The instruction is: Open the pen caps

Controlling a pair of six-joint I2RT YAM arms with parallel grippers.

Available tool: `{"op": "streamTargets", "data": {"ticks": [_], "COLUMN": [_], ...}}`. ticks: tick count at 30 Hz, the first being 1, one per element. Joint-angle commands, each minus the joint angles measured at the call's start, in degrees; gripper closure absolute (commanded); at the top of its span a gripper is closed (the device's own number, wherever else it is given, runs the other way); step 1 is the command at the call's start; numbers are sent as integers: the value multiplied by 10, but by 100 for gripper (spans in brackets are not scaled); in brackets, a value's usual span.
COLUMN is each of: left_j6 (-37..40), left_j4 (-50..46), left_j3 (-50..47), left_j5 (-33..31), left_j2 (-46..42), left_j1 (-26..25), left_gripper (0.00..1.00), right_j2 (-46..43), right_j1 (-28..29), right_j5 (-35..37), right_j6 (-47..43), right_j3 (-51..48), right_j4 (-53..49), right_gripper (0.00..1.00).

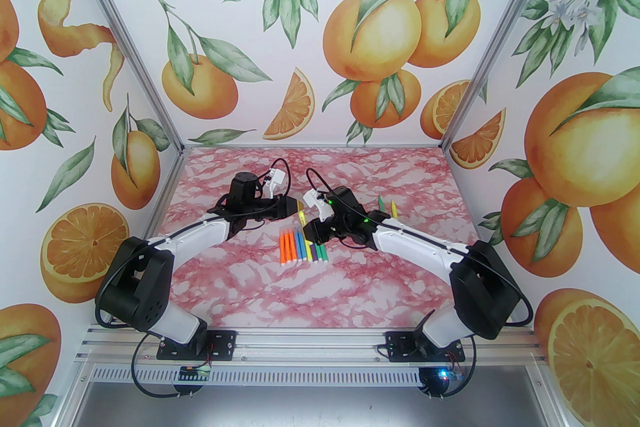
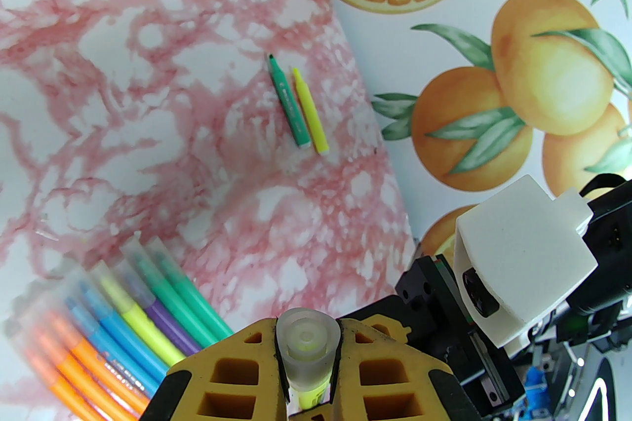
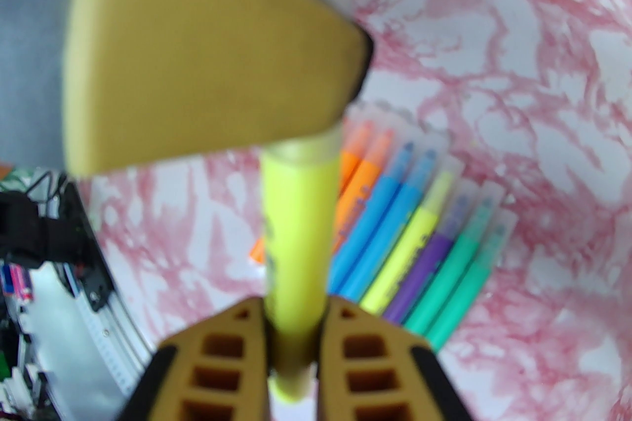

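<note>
Frosted and translucent, the pen cap (image 2: pixel 307 350) is pinched in the left claw (image 2: pixel 307 331), whose yellow fingers are closed tight on either side of it. Yellow shows through the cap's round end, which faces the left wrist camera. The cap sits on the tip of a yellow marker (image 3: pixel 296 236). The right claw (image 3: pixel 295 305) is clamped shut on the lower part of that marker's barrel. From the right wrist, the cap's rim meets the barrel just under the left claw's blurred finger. Seen from above, the two claws meet tip to tip with the marker between them, held above the pink-marbled tabletop (image 1: pixel 350 295).

Just below them a row of capped markers (image 1: pixel 301 249) lies side by side and touching: three orange, two blue, one yellow, one purple, two green. Each has a frosted cap on the end pointing away from the arm bases.

Well apart, toward the right rear of the tabletop, a green marker (image 2: pixel 288 103) and a second yellow marker (image 2: pixel 311 113) lie close together with their tips bare.
</note>
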Motion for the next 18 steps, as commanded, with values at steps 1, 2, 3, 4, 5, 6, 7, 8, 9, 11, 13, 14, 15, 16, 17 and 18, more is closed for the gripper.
{"op": "streamTargets", "data": {"ticks": [1, 2, 3, 4, 5, 6, 7, 8, 9, 11, 13, 14, 15, 16, 17, 18], "left_j6": [11, 10, 3, -6, -11, -14, -13, -11, -7, -1, 0, 2, 13, 33, 59, 98], "left_j4": [-3, -6, -6, -2, -2, -6, -13, -21, -31, -45, -50, -54, -68, -96, -132, -179], "left_j3": [47, 54, 59, 63, 68, 74, 82, 89, 96, 107, 112, 115, 120, 130, 141, 155], "left_j5": [-11, -15, -22, -26, -29, -31, -36, -39, -42, -45, -46, -46, -47, -55, -74, -110], "left_j2": [3, 2, 0, -3, -5, -6, -9, -11, -12, -14, -17, -18, -19, -20, -23, -26], "left_j1": [9, 14, 21, 28, 33, 38, 42, 47, 51, 58, 67, 71, 74, 77, 79, 80], "left_gripper": [100, 100, 100, 100, 100, 100, 100, 100, 100, 100, 100, 100, 100, 100, 100, 100], "right_j2": [9, 6, 2, -3, -9, -15, -22, -29, -36, -48, -60, -65, -72, -80, -88, -96], "right_j1": [5, 6, 8, 12, 15, 19, 21, 22, 22, 23, 24, 23, 23, 22, 21, 17], "right_j5": [-19, -19, -20, -20, -20, -22, -28, -31, -33, -31, -26, -24, -23, -20, -16, -6], "right_j6": [-28, -33, -39, -47, -52, -57, -59, -60, -61, -61, -60, -58, -54, -51, -49, -44], "right_j3": [-5, -10, -15, -22, -29, -37, -46, -54, -63, -79, -92, -96, -101, -104, -106, -107], "right_j4": [-33, -40, -49, -59, -66, -72, -75, -76, -75, -75, -75, -73, -68, -64, -61, -60], "right_gripper": [100, 100, 100, 100, 100, 100, 100, 100, 100, 100, 100, 100, 100, 100, 100, 100]}}
